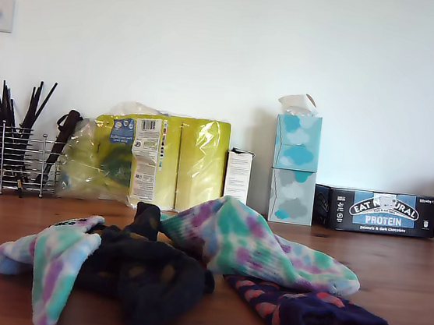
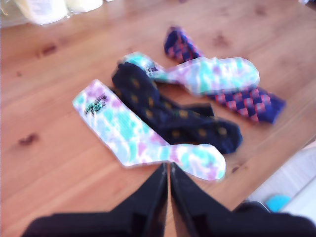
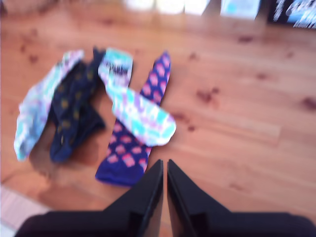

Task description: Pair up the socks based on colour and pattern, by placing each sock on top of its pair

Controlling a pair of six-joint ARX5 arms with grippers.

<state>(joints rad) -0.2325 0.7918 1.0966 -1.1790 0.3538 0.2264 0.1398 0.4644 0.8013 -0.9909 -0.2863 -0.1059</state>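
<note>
Lying in a loose cluster on the wooden table (image 1: 416,271), four soft fabric socks fill the exterior view's foreground. A pastel tie-dye sock of white, teal, purple and green (image 1: 53,261) sits at the exterior view's left, its edge against a dark navy sock with dull yellow dots (image 1: 146,272). A second tie-dye sock in the same pastel colours (image 1: 258,246) drapes across a navy-purple sock patterned with orange-red spots (image 1: 317,314), covering its middle. In the first wrist view the dotted sock (image 2: 173,116) lies between the two tie-dye socks. The first gripper (image 2: 167,170) hangs above the table with its jaws pressed together on nothing, and the second gripper (image 3: 164,168) is likewise clenched and empty.
</note>
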